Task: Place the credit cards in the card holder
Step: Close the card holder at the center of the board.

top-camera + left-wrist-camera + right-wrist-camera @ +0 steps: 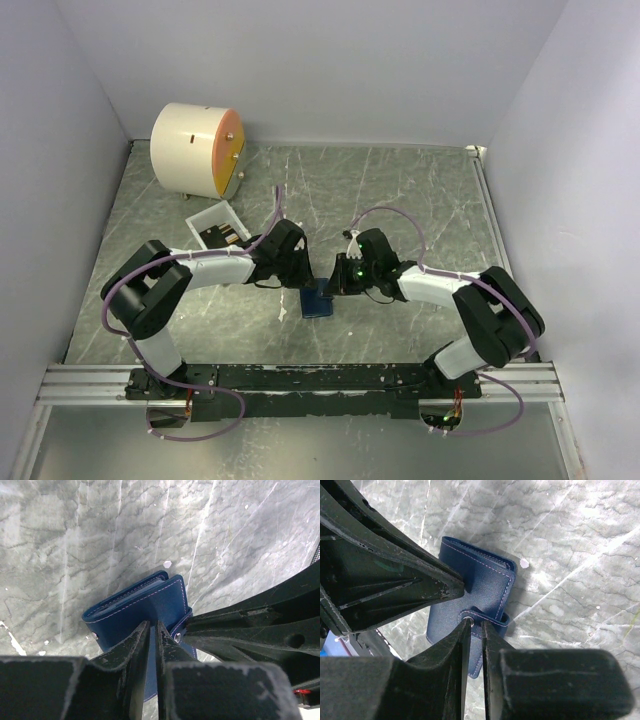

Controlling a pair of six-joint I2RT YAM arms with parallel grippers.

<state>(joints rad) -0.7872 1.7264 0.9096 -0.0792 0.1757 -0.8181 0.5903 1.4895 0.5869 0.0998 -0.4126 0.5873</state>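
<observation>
I see card holder [145, 605] folded shut, long axis unclear. Its tab [495, 617] is pinched by right end effector [476, 625], and left end effector [153, 630] rests shut on its face.

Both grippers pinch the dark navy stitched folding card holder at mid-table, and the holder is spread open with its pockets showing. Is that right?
Not quite: the dark navy folding card holder is folded shut, covers together, no pockets showing, as the left wrist view shows. Nor do both grippers pinch it: only the right gripper does, and the left gripper just rests on it.
</observation>
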